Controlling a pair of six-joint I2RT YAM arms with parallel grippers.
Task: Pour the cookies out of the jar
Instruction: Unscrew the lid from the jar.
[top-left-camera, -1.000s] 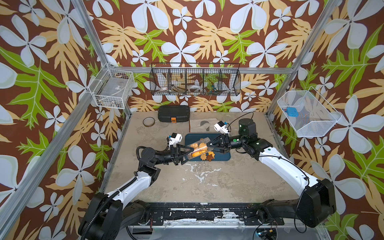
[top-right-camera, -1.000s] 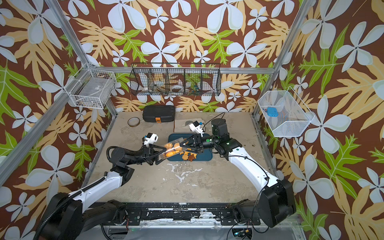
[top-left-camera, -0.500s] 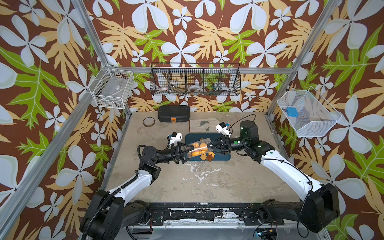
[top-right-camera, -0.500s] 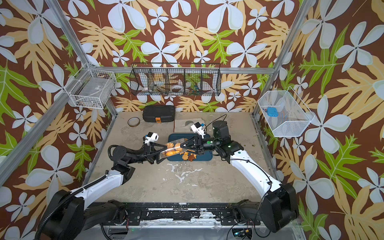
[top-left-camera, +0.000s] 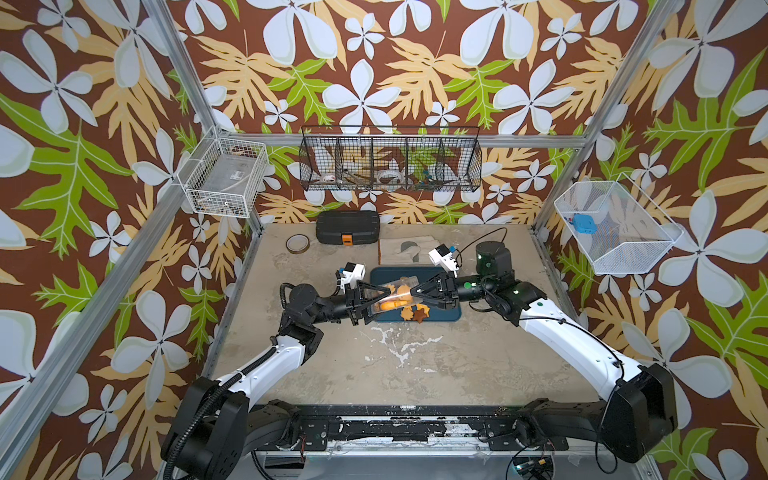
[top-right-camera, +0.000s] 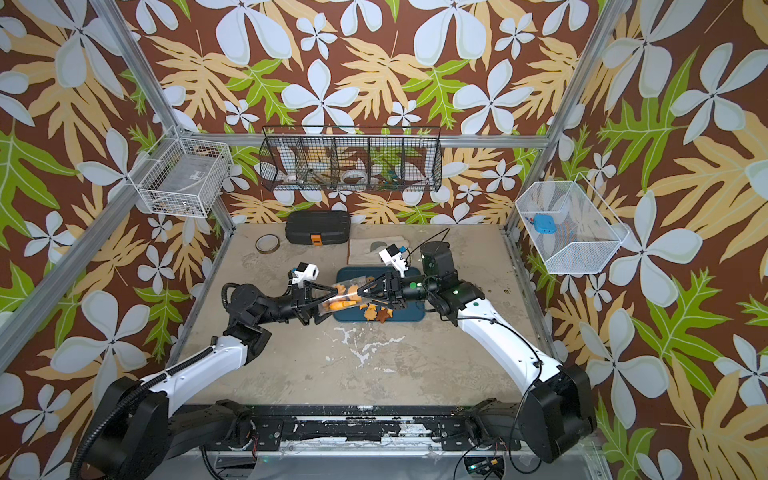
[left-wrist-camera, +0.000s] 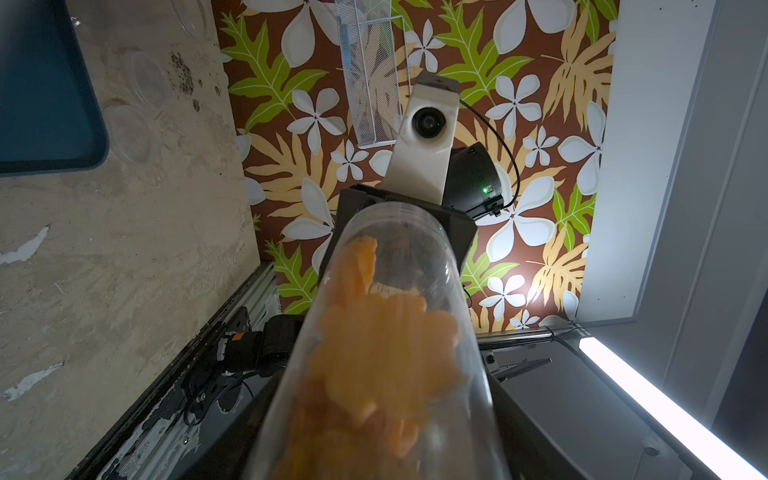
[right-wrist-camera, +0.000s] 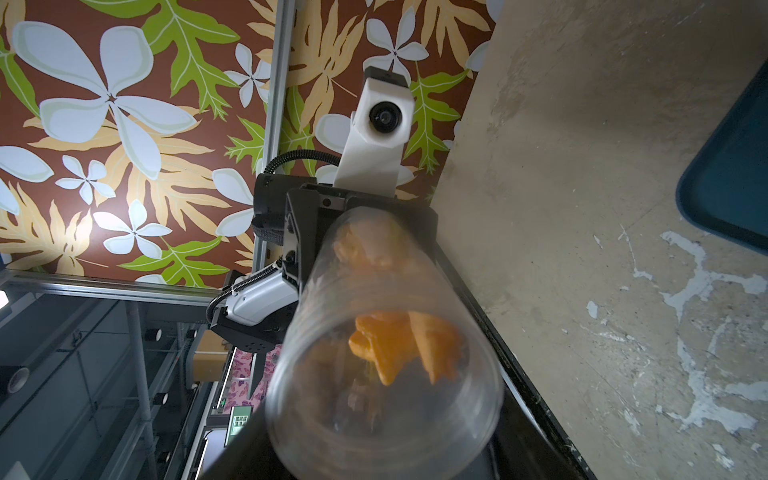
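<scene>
My left hand (top-left-camera: 388, 294) and right hand (top-left-camera: 413, 293) are each clamped on an end of the jar (top-left-camera: 398, 289), which is sideways above the blue tray (top-left-camera: 451, 316). The wrist views show cookies (left-wrist-camera: 382, 345) inside. Only the top views show loose cookies (top-left-camera: 414, 313) on the tray.

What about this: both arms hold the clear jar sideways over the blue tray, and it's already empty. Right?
Not empty. Both wrist views show orange cookies inside the jar. The rest stands: left gripper and right gripper hold it sideways over the blue tray.
</scene>
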